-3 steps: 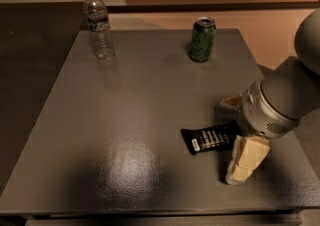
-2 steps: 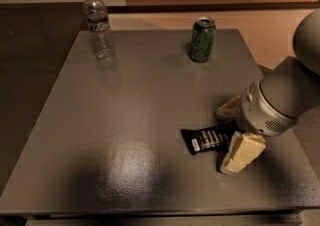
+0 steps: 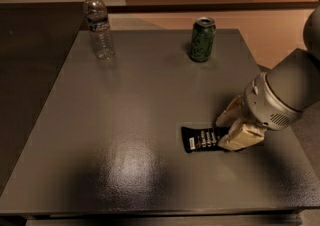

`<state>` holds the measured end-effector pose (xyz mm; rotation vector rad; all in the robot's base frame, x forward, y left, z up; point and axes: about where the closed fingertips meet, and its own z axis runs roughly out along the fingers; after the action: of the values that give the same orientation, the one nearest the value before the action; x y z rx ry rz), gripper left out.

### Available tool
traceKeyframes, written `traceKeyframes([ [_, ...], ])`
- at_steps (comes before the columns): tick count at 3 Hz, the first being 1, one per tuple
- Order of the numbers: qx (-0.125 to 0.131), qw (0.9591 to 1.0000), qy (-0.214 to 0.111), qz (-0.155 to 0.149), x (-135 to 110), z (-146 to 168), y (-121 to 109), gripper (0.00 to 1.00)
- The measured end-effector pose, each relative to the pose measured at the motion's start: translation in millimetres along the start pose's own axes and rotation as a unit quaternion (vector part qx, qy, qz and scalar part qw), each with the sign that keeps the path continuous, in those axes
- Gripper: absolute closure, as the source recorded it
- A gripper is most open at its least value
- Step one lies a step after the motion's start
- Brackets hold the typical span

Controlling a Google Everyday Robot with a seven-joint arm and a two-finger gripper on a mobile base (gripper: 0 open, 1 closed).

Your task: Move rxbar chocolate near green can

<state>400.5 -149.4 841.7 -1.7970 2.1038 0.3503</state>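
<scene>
The rxbar chocolate (image 3: 201, 139), a flat black wrapper with white lettering, lies on the dark grey table (image 3: 130, 100) right of centre toward the front. My gripper (image 3: 231, 127) is low over the bar's right end, open, with one cream finger behind the bar and the other in front of it. The right end of the bar is hidden by the fingers (image 3: 242, 137). The green can (image 3: 202, 39) stands upright at the back of the table, right of centre, well away from the bar.
A clear plastic water bottle (image 3: 98, 31) stands upright at the back left of the table. The table's right edge runs close behind my arm (image 3: 287, 92). A dark counter lies beyond the table's left side.
My gripper has stayed over the bar's right end; its fingers now straddle the wrapper. The bar has turned a little; the can and bottle have not moved.
</scene>
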Motion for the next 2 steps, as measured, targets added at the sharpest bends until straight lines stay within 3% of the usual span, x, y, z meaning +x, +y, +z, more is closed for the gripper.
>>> traceKeyframes([
  [1,0.006,1.0000,-0.006,0.001,-3.5,-10.1,-8.1,0.95],
  [2,0.023,0.9997,-0.004,0.006,-6.7,-21.6,-28.7,1.00],
])
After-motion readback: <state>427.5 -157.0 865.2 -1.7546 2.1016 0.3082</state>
